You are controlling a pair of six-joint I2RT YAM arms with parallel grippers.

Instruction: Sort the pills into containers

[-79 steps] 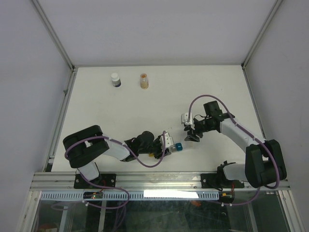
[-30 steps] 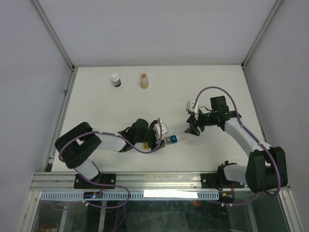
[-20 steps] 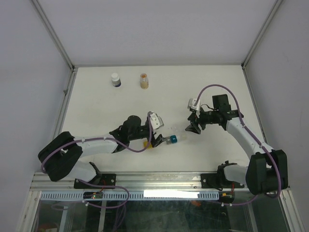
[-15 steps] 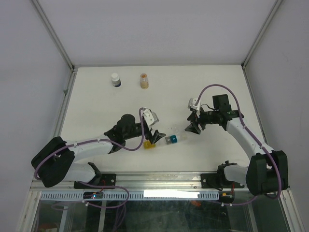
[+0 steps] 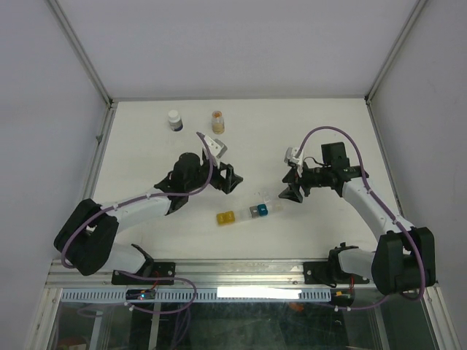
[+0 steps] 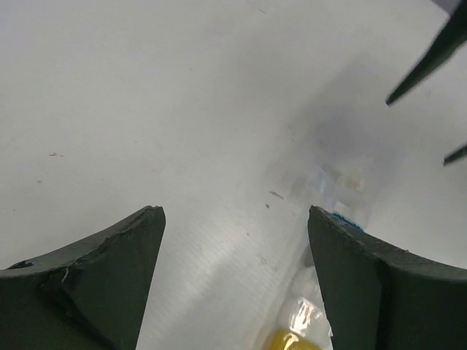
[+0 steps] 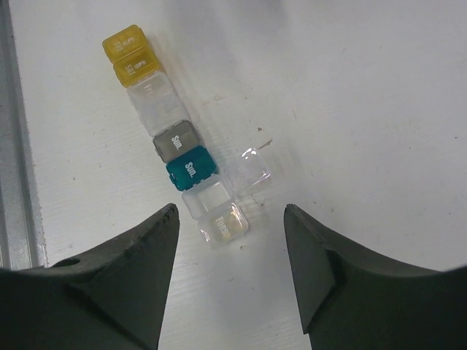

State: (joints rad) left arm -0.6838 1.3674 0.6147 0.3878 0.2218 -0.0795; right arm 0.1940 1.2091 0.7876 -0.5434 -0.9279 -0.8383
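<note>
Toward the far edge of the tabletop (image 5: 328, 124) a white-capped bottle (image 5: 174, 119) is stood upright, and it is judged to have no part in the sorting. Just to its right, apart from it, the vial (image 5: 217, 122) is stood with the pills (image 5: 217, 126) seen as an orange mass inside. None is made out in the clear cubes, so the sorting is judged not yet begun. The left end effector (image 5: 226, 177) is held between the vial and the containers (image 5: 244, 213) with its jaws spread and nothing between them, a pose judged suited to a reach for the vial. The containers are laid as a slanted strip near the front, with the yellow cube (image 7: 131, 55) at one end and the blue cube (image 7: 191, 169) further along, apparently so that both arms can reach them. The right end effector (image 7: 230, 211) is held close by the clear end, jaws apart and empty, probably so that the strip can be steadied or a lid raised. One clear flap (image 7: 248, 173) appears to be lifted already.
</note>
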